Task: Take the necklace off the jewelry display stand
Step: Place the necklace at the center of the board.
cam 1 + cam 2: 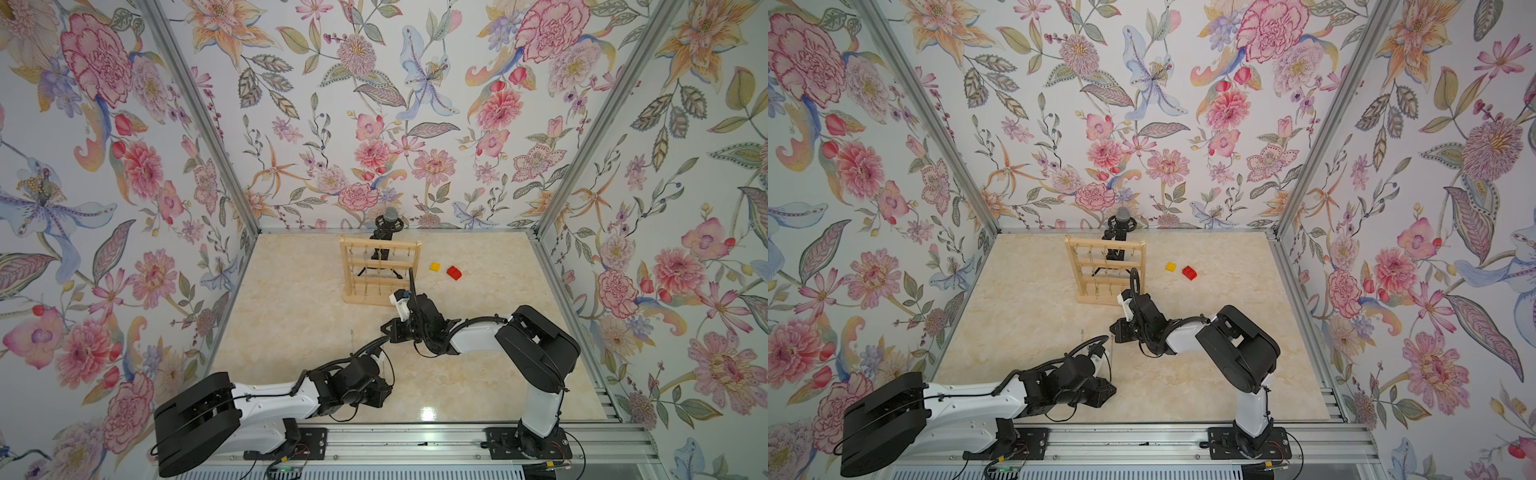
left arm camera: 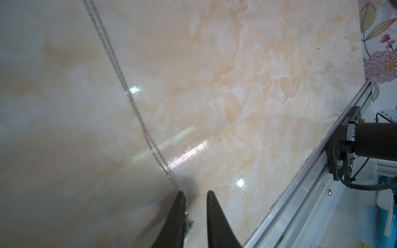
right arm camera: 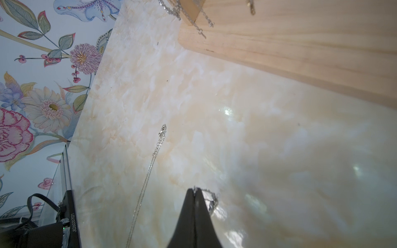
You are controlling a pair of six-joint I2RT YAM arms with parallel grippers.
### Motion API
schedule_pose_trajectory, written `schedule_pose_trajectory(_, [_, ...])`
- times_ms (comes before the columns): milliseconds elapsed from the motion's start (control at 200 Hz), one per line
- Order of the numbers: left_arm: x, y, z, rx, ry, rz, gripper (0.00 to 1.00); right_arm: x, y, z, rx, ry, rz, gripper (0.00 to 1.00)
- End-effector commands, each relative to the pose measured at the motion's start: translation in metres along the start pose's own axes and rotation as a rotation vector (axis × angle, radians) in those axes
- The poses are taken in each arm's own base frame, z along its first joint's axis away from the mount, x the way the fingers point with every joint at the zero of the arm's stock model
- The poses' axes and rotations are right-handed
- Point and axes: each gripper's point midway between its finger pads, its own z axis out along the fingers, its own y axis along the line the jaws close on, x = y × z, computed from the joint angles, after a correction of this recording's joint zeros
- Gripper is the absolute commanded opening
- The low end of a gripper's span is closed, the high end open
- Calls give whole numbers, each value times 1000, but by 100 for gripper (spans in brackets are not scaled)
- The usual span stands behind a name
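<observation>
**Location.** The necklace [image 2: 137, 116] is showing as a fine silver chain in a doubled strand. It is off the jewelry display stand [image 1: 365, 298] and is running over the marble tabletop [image 1: 291, 311] on the robot's side of the stand's base, near it and not touching it. Its clasp end [image 3: 163, 128] is lying free on the tabletop.

**Handling (judged).** The chain is presenting as very light, fully limp and slippery. Having no stiffness, it is likely to trail behind whichever point is pulled and to catch readily on hooks. A fingertip pinch across both strands, away from the clasp, is looking like the most secure hold.

**Grippers.**
- The left gripper [image 2: 195, 193] is standing narrowly parted. The chain is resting against the inner edge of one finger [image 2: 178, 206] and is not clamped.
- The right gripper [image 3: 194, 190], nearer the stand's base, is pinched fully shut. A short loop of chain [image 3: 212, 201] is emerging at its tip. Whether this loop belongs to the same necklace cannot be told.

**Surroundings.** Other chains [image 3: 176, 10] are hanging from the stand's rails. A microphone [image 1: 390, 216] is standing behind the stand. A yellow brick [image 1: 434, 266] and a red brick [image 1: 454, 272] are lying just beside it.
</observation>
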Motion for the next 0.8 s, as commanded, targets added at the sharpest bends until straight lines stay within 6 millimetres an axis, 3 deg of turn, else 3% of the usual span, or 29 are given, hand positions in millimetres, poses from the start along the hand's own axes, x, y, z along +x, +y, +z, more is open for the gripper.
schedule_pose_trajectory(0, [10,5,1,-33,48,13,22,-11,-1,6,-2,-29,10,0])
schedule_pose_trajectory(796, [16,7,1,-31,67,4,32,-14,-20,17,26,-21,47,0])
